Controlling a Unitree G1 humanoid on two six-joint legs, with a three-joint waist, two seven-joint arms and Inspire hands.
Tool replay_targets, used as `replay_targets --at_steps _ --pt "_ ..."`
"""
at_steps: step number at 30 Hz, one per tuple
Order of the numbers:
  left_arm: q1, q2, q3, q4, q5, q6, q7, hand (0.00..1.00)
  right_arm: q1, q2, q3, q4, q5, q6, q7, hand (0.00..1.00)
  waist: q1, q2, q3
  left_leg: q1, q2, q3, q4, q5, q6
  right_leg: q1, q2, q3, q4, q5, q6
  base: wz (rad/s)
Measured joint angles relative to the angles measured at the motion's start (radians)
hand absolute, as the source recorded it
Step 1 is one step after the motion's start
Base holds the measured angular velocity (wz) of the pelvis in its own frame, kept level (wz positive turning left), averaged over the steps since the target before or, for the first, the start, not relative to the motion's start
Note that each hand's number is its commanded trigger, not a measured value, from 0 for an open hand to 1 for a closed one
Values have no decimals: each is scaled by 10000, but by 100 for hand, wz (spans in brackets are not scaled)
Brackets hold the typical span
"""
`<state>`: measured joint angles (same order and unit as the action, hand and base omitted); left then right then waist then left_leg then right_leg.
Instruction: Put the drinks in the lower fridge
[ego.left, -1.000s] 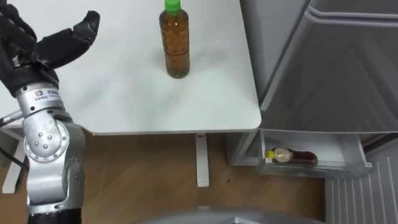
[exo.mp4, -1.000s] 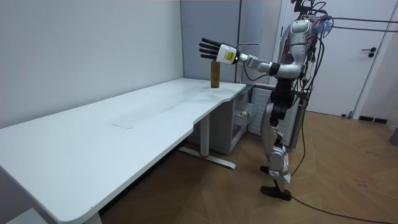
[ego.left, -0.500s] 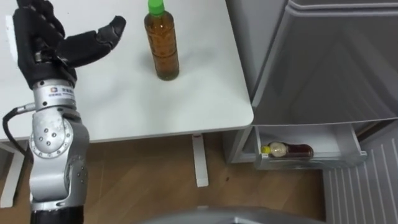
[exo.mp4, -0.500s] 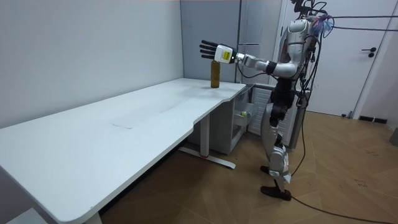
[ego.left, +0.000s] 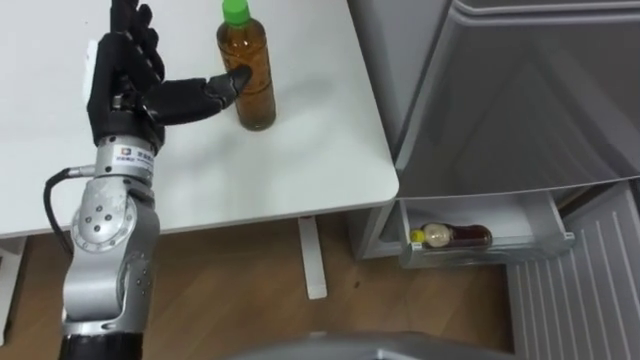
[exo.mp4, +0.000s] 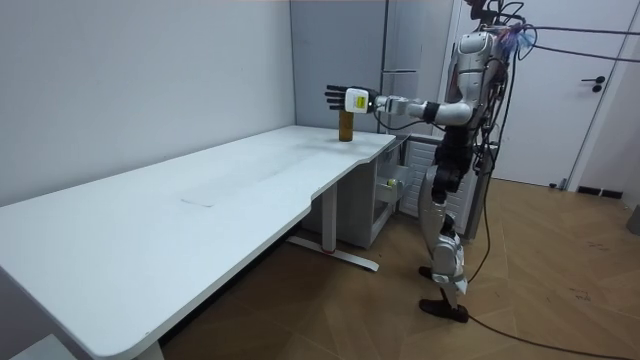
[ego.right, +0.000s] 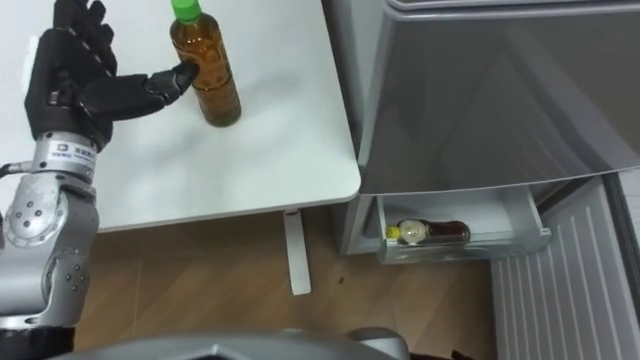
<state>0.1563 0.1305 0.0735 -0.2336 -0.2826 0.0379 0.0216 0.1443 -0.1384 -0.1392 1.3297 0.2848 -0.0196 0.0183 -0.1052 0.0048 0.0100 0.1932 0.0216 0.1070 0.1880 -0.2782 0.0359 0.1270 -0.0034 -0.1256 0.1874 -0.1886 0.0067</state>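
Left eye view: drink bottle, amber with a green cap, stands upright on the white table near its right edge. Left hand is raised just left of the bottle, fingers straight and spread. The thumb reaches out to the bottle's side; whether it touches cannot be told. Nothing is grasped.

Room view: robot stands upright at the table's end beside the fridge, left arm stretched level toward the bottle.

Right eye view: fridge open at right. Its low drawer holds a second bottle, lying on its side.
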Motion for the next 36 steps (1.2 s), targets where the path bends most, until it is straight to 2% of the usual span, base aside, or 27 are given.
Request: replay_targets --at_steps 7,11,17,23,26,32,36 --pt "-60 0 -5 22 -30 13 -135 0 -27 -7 7 16 -187 185 -14 0 -32 3 8 92 52 261 -3 4 -12 16 58 146 15 45 -38 -7" --pt "-454 1 -6 630 -16 63 -130 0 -28 -11 8 23 -200 293 -76 0 -38 46 16 93 53 307 -4 3 -11 2 79 262 22 102 -32 -5" --pt "-540 6 -7 1297 -13 62 -118 0 -89 -26 6 113 -649 353 -208 0 -216 76 21 102 50 308 -60 2 -10 -12 100 345 30 130 -12 -2" --pt "-820 8 -4 2035 21 65 -33 0 -99 -40 6 325 -1080 350 -557 0 -288 138 95 109 49 364 -73 2 -10 -61 118 435 30 132 -13 -4" --pt "-978 25 2 2073 6 64 -26 0 -58 -45 5 349 -1338 351 -704 0 -290 163 102 130 48 446 -65 2 -10 -63 119 504 25 132 -13 -7" --pt "-1287 80 29 2754 -1000 69 -29 0 -74 -52 -4 290 -1490 461 -852 0 -275 273 92 162 46 558 -87 3 -10 -157 144 710 105 134 -6 -10" --pt "-1559 77 22 3350 -983 141 88 0 -60 -66 6 258 -1907 684 -923 0 -293 272 92 62 55 587 -87 3 -10 -300 149 720 200 132 -7 -1"
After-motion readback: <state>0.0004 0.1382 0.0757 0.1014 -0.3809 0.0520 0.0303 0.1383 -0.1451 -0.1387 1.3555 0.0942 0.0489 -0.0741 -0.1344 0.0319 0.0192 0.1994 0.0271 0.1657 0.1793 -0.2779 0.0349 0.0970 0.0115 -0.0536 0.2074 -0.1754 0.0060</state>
